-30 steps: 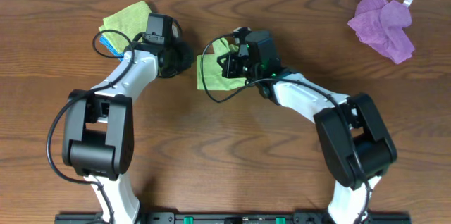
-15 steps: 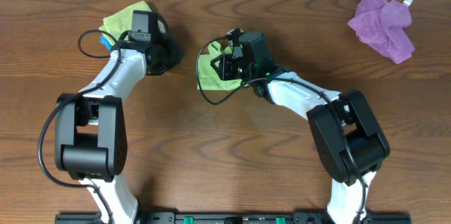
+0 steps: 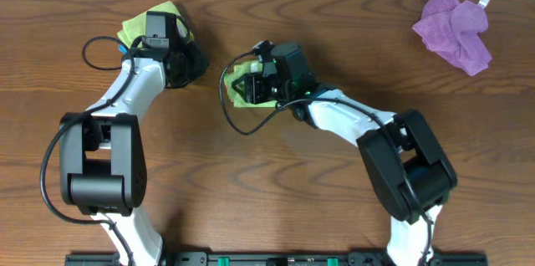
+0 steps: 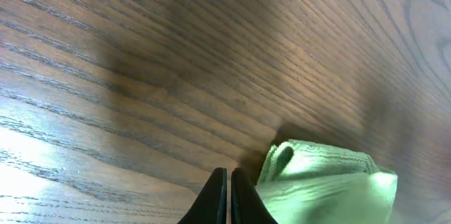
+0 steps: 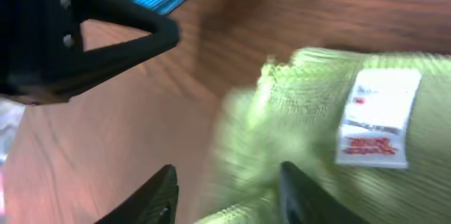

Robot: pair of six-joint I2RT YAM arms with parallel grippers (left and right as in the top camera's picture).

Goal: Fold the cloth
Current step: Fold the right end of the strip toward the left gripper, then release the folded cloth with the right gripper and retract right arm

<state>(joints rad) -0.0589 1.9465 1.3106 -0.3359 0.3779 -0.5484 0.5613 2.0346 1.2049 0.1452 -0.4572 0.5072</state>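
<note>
The left gripper (image 4: 227, 182), fingers pressed together on nothing, is hovering above the table (image 3: 251, 182) beside a yellow-green rag (image 3: 134, 25). The right gripper (image 5: 227, 173) is holding its fingers spread over the green cloth (image 3: 240, 98) at mid-table, white label (image 5: 377, 122) showing. A purple cloth (image 3: 456, 28) is lying far right
</note>
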